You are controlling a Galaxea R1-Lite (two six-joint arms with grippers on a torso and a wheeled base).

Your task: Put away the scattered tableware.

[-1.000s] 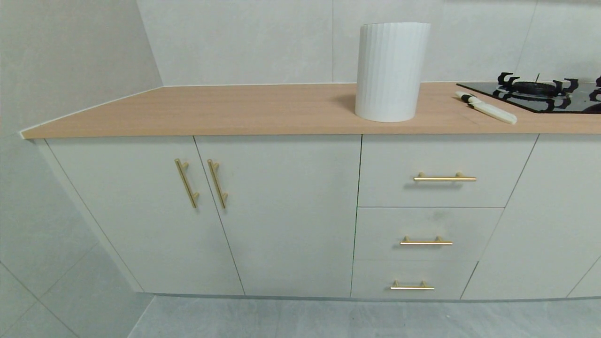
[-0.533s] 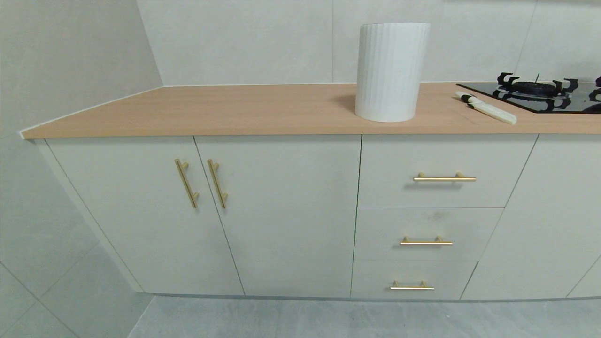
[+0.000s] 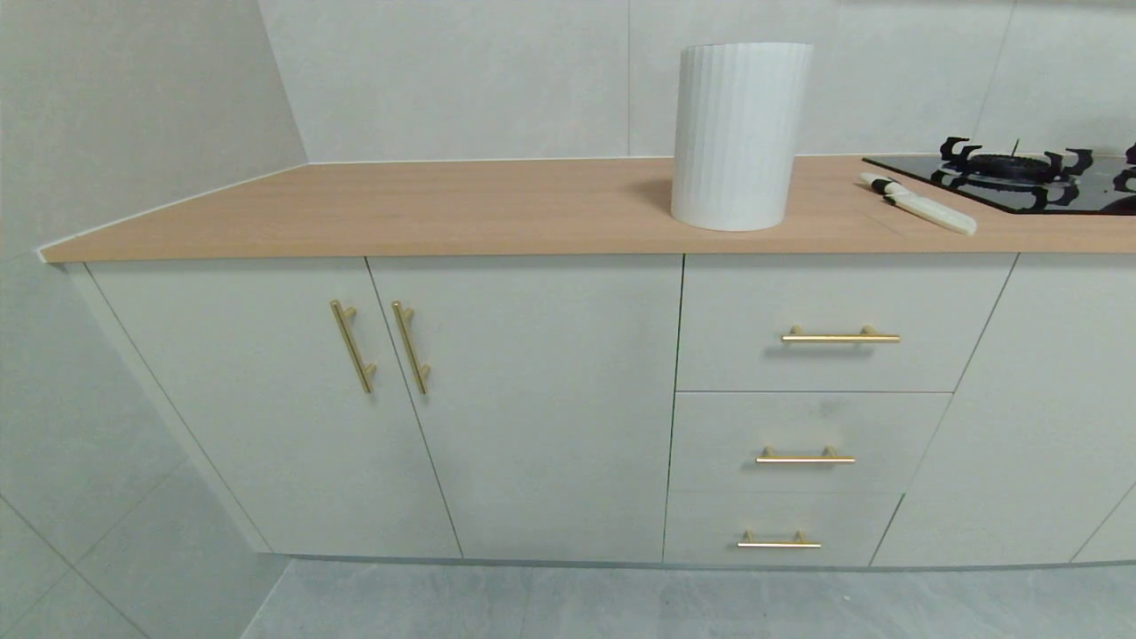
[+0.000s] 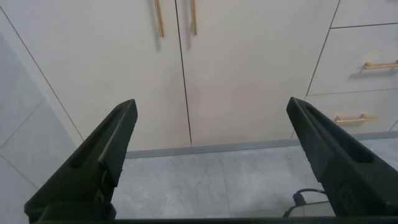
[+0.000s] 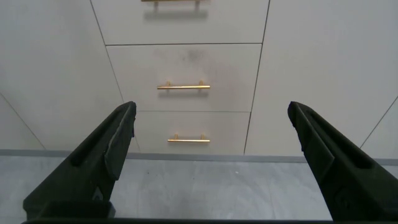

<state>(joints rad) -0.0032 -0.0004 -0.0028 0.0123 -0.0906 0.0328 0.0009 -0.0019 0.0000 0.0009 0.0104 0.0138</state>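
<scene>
Okay, we see the knife [image 3: 919, 202], white with a black band, lying flat on the wooden countertop [image 3: 399, 209]. It is at 3 o'clock from the white ribbed container [image 3: 737, 133], near it but not touching. The container stands upright. The black stove [image 3: 1021, 177] sits at 2 o'clock from the container, and the knife's far end is just beside it.

Under the countertop, the two cabinet doors [image 3: 390, 399] are at 7 o'clock from the container. The three stacked drawers [image 3: 799, 417] are at 6 o'clock. All are closed and have gold bar handles.

We note the left gripper [image 4: 209, 112] has its fingers spread wide with nothing between them, and it faces the cabinet doors low by the floor. The right gripper [image 5: 211, 112] is spread wide too, bare, and faces the lower drawers.
</scene>
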